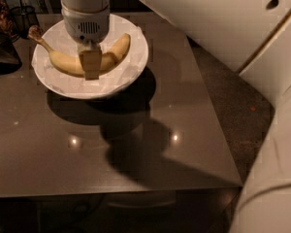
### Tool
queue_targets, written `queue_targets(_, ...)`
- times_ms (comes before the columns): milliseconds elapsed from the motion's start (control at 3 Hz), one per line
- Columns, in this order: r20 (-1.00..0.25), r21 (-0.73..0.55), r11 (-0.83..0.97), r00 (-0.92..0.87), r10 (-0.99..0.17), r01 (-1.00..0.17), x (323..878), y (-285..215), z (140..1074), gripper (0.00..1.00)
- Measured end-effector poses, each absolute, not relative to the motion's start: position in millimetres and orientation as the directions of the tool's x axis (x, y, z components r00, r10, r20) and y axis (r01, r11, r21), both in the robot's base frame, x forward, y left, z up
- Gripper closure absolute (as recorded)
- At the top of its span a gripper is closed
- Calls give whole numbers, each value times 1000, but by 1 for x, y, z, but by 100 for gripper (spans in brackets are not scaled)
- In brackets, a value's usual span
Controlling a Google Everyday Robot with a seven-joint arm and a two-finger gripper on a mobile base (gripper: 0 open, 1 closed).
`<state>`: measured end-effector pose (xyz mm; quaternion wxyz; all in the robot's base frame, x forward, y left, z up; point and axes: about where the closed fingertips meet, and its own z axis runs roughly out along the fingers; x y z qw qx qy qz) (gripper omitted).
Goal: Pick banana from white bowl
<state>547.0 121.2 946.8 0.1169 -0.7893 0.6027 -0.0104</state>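
Note:
The pale-yellow banana (63,62) is over the middle of the white bowl (131,69), which is lined with crumpled white paper. Its dark brown stem end (36,32) reaches out to the bowl's left rim. My gripper (91,63) comes straight down from above and is shut on the banana at its middle. One finger (90,66) stands in front of the fruit and the other is hidden behind it. The banana appears slightly raised off the paper.
The bowl stands at the back left of a dark glossy table (136,144). A dark wire-mesh cup (24,16) and a dark object (2,52) sit to the bowl's left. My arm's large white body (262,57) fills the right side.

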Motion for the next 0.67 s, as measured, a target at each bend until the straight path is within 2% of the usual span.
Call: queue_targets(667, -122, -211, -256, 285, -951, -944, 497, 111, 963, 100)
